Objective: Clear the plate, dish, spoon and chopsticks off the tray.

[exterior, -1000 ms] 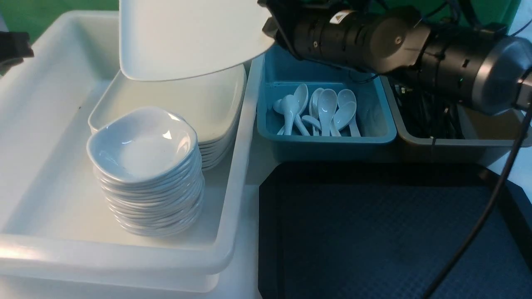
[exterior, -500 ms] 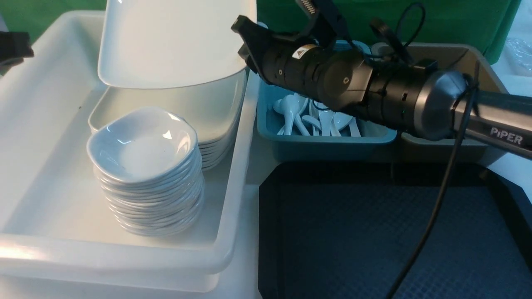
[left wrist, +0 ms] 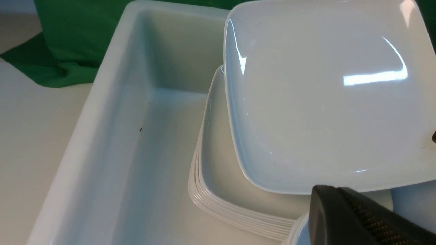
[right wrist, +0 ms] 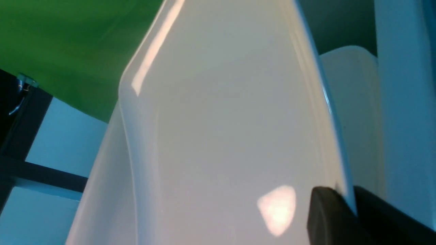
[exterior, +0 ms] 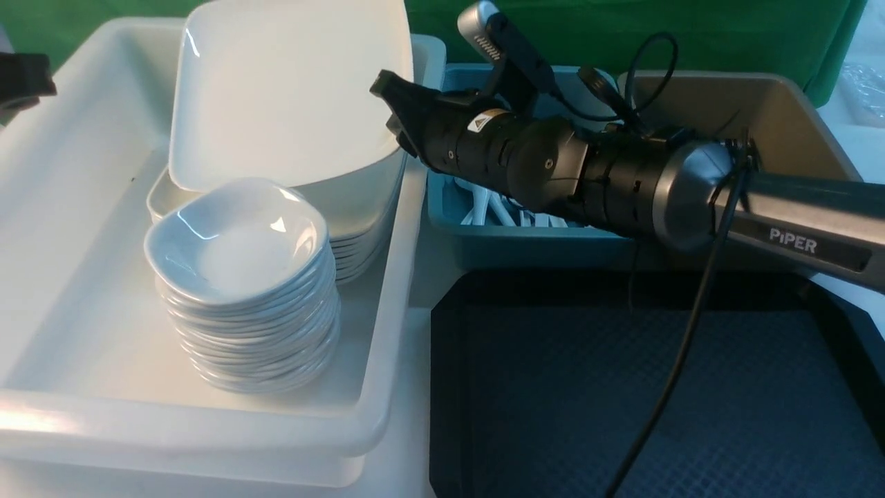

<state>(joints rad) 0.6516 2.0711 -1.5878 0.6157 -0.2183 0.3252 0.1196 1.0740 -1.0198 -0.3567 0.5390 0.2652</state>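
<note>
right gripper (exterior: 388, 104): jaws clamped on the right-hand rim of the plate (exterior: 283, 97). the plate is off the tray (exterior: 622, 387) and is held tilted, inner face toward the front camera, inside the white tub (exterior: 62, 159) and above the stack of plates (exterior: 366, 200). contact between its low edge and the stack cannot be determined. the stack of small dishes (exterior: 242, 277) stands in the same tub, just in front of the plate stack. left gripper (left wrist: 327, 207): jaws together, holding nothing. the tray lies on the bench (left wrist: 30, 143), right of the white tub and in front of the teal tub (exterior: 525, 242).
</note>
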